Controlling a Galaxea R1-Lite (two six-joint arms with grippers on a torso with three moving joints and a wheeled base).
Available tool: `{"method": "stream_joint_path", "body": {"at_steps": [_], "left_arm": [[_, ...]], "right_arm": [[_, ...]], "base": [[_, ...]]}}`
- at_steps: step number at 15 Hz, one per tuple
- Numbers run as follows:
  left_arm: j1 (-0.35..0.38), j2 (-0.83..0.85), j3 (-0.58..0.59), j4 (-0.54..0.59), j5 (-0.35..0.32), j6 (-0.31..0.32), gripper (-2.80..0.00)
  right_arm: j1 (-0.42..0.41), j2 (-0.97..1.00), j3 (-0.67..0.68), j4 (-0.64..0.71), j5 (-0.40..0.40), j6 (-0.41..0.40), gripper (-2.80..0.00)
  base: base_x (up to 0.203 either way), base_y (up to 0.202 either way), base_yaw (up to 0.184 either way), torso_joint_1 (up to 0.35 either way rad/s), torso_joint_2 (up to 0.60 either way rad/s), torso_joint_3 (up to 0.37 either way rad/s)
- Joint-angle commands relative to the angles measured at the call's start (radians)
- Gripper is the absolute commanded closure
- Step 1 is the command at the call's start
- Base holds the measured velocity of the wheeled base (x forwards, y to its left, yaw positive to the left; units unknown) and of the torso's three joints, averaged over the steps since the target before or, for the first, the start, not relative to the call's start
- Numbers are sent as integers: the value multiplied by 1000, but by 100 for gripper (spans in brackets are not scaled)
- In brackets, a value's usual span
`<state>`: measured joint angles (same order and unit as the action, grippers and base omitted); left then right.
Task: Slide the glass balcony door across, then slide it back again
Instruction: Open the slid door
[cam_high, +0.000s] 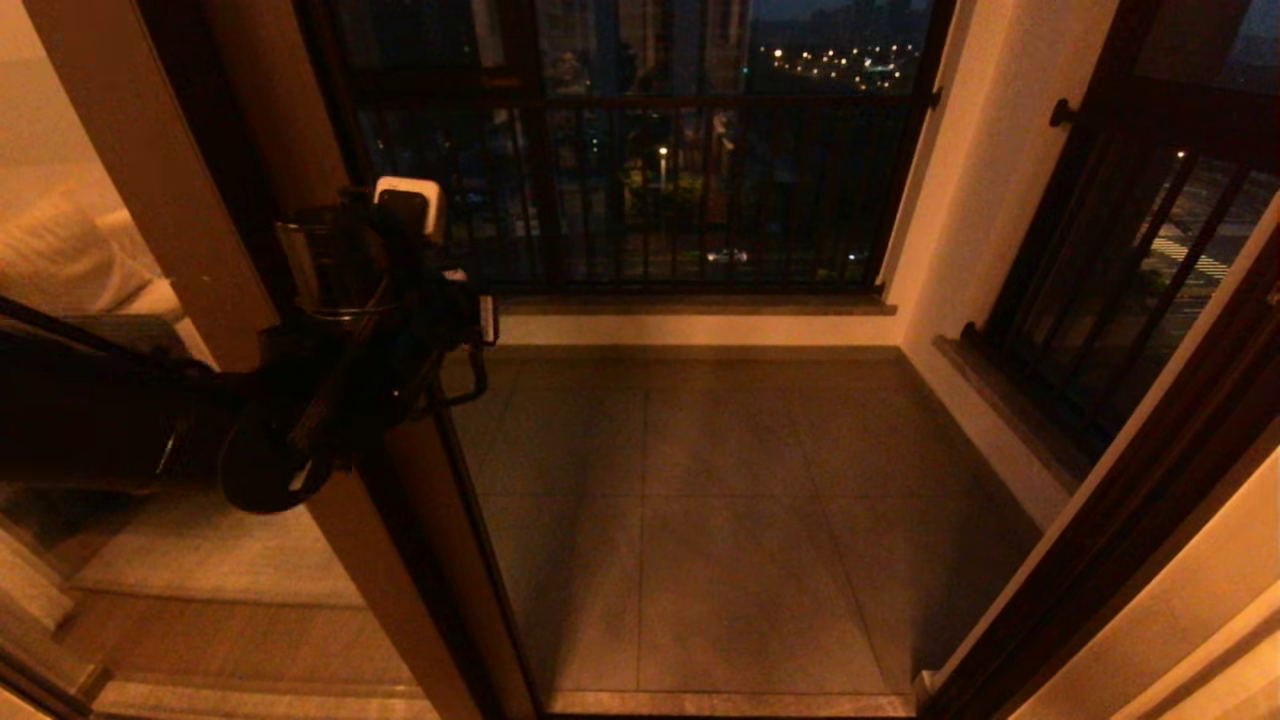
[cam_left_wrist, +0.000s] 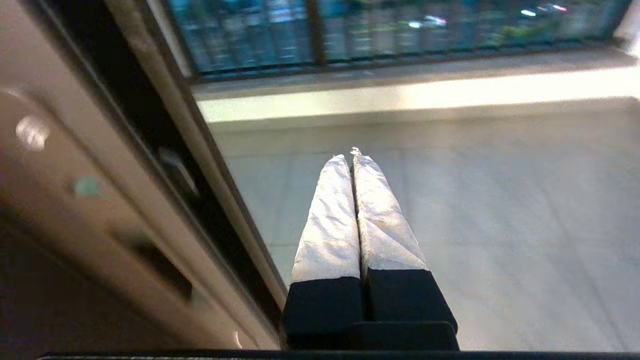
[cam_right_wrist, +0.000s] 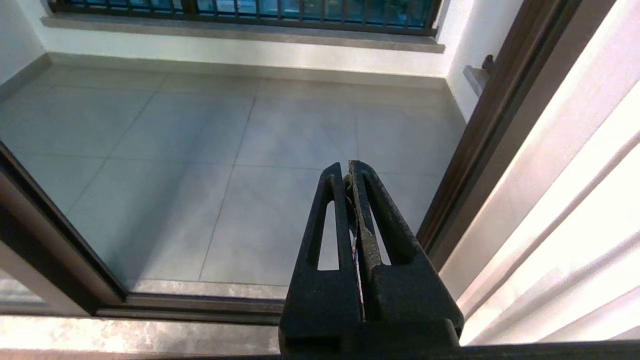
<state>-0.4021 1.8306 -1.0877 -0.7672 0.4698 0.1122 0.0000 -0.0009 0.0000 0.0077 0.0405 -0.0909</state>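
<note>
The glass balcony door (cam_high: 385, 560) stands at the left of the opening, its brown stile running from top left down to the floor track. In the left wrist view the stile (cam_left_wrist: 95, 215) shows a narrow recessed handle slot (cam_left_wrist: 162, 272). My left gripper (cam_high: 485, 322) hangs at mid-height just past the stile's free edge, on the doorway side. Its white-wrapped fingers (cam_left_wrist: 330, 220) are pressed together with nothing between them. Whether the arm touches the stile I cannot tell. My right gripper (cam_right_wrist: 346, 167) is shut and empty, low before the floor track (cam_right_wrist: 200, 302), and is out of the head view.
The grey tiled balcony floor (cam_high: 720, 500) lies beyond the open doorway. Black-barred windows (cam_high: 700, 180) close the far side, and another barred window (cam_high: 1120, 280) the right. The dark right door frame (cam_high: 1130, 520) and pale curtain (cam_right_wrist: 575, 210) border the opening. A sofa (cam_high: 70, 260) shows at far left.
</note>
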Motion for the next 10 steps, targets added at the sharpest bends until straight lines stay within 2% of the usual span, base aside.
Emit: {"method": "stream_joint_path", "body": {"at_steps": [1, 3, 5, 7, 9, 10], "left_arm": [[-31, -106, 82, -3, -1, 0, 0], [-39, -196, 162, 12, -2, -1, 0], [-40, -312, 237, 124, -18, -3, 0], [-40, -425, 263, 375, -69, -33, 0], [-38, -494, 196, 706, -123, -123, 0], [-33, -517, 124, 868, -160, -163, 0]], "right_arm": [[0, -1, 3, 0, 1, -1, 0], [0, -1, 3, 0, 1, -1, 0], [0, -1, 3, 0, 1, -1, 0], [0, -1, 3, 0, 1, -1, 0], [0, -1, 3, 0, 1, -1, 0], [0, -1, 3, 0, 1, -1, 0]], "base": [[0, 0, 0, 0, 0, 0], [0, 0, 0, 0, 0, 0], [0, 0, 0, 0, 0, 0], [0, 0, 0, 0, 0, 0], [0, 0, 0, 0, 0, 0], [0, 0, 0, 0, 0, 0]]}}
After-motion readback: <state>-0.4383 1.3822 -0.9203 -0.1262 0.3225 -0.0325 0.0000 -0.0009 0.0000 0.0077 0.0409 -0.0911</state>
